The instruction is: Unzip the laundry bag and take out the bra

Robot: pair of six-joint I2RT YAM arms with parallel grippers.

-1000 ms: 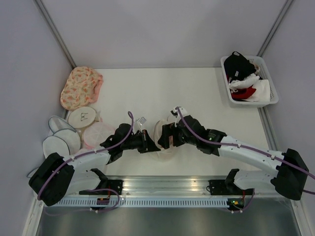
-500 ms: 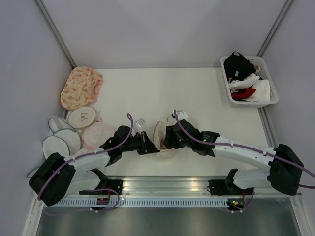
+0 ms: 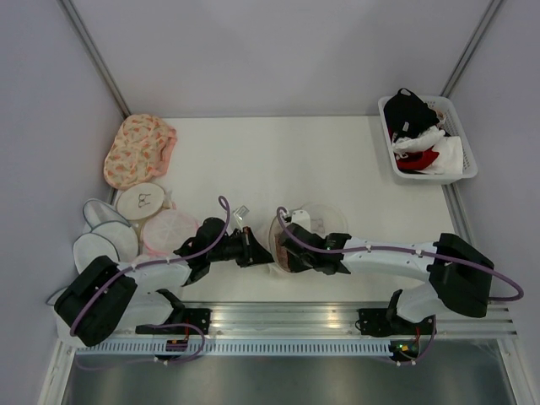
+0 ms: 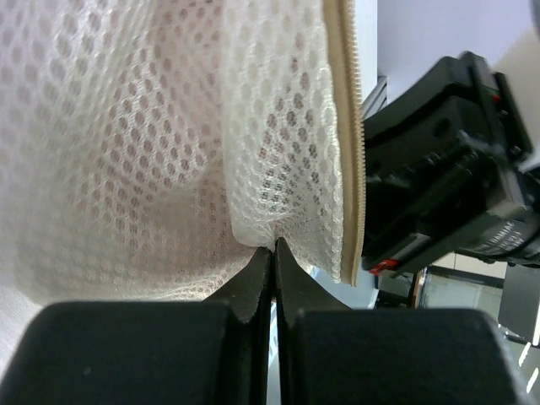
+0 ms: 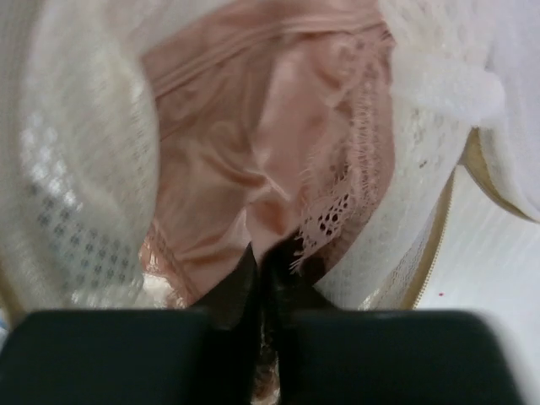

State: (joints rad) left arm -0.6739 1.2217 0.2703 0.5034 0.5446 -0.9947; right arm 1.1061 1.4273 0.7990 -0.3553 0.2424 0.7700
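Observation:
The laundry bag [image 3: 325,221], a cream-white mesh pouch, lies unzipped near the table's front edge between the two arms. My left gripper [image 3: 267,253] is shut on a fold of its mesh [image 4: 126,152], close to the tan zipper edge [image 4: 350,152]; its tips [image 4: 274,245] pinch the net. My right gripper [image 3: 287,256] reaches into the bag's mouth. In the right wrist view the pink satin and lace bra [image 5: 245,152] fills the opening, with mesh wall [image 5: 67,169] around it. The right gripper [image 5: 266,253] has its fingers closed together on a fold of the pink fabric.
A white basket [image 3: 467,173] of clothes stands at the back right. A peach floral bag [image 3: 137,150] and several round pouches [image 3: 142,201] lie along the left wall. The right arm's black body [image 4: 447,169] is close beside the zipper edge.
The right gripper has moved down into the bag's opening and closed from wide open onto the pink fabric. The left gripper has kept its pinch on the mesh.

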